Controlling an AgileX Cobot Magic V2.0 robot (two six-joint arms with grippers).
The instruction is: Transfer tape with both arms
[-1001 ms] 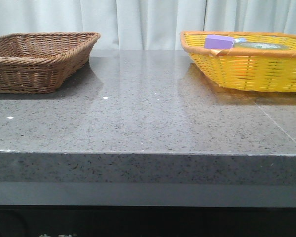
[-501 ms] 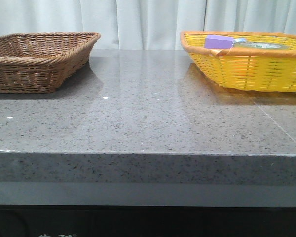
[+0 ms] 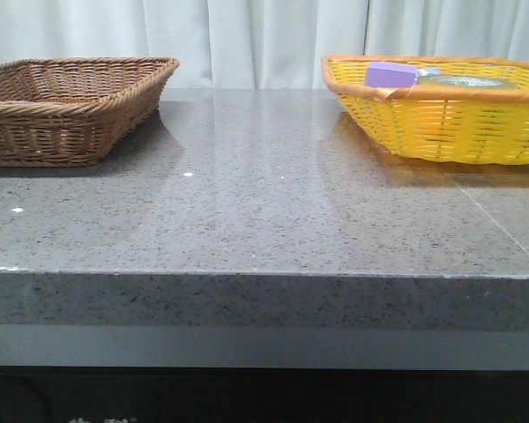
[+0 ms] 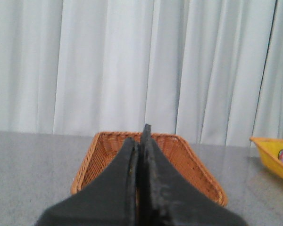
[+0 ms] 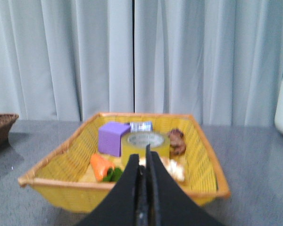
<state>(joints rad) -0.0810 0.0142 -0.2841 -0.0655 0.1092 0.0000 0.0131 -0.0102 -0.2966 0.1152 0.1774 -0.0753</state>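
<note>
Black right pincer (image 5: 144, 172) sitting pressed together, aiming at tape (image 5: 145, 143) lying inside yellow basket (image 5: 61, 165). Needing to spread wide before straddling roll wall, avoiding purple block (image 5: 114, 138) and carrot (image 5: 102, 165) beside it. Left pincer (image 4: 140, 155) also pressed together, facing empty brown basket (image 4: 92, 160) on grey surface (image 3: 264, 203).

The tape (image 5: 145, 144), a wide translucent yellow roll, is lying flat inside the yellow basket (image 5: 61, 167), touching the purple block (image 5: 114, 138).
</note>
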